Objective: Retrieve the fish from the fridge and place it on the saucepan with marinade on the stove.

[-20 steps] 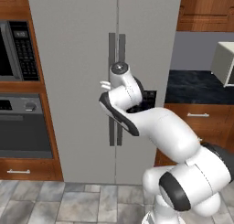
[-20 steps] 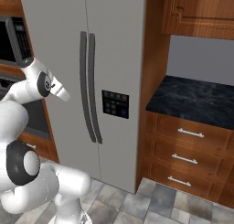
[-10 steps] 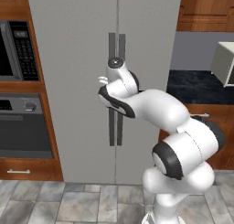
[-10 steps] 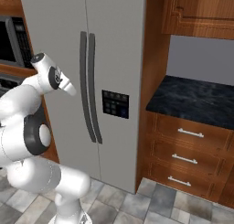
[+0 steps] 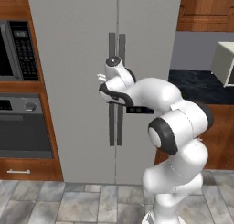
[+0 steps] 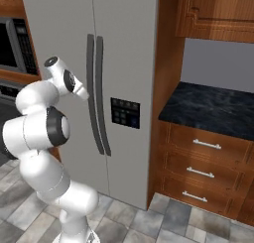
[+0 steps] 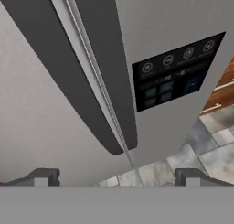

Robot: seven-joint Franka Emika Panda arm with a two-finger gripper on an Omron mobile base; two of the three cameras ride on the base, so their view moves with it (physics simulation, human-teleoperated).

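Note:
The fridge stands tall and light grey with both doors shut. Its two dark vertical handles meet at the middle seam. My gripper hovers just in front of the left handle at about chest height, fingers apart and empty. From the right base view the gripper sits just left of the handles. The hand view looks down along both handles, with the dark dispenser panel to the right; the gripper is open wide. Fish, saucepan, marinade and stove are out of view.
A built-in microwave and oven fill the wood column left of the fridge. Right of it a dark stone counter tops wooden drawers, with a white appliance on it. Grey tile floor below.
The hand has moved closer to the fridge handles, and the elbow has swung up and forward. The fridge doors have stayed shut.

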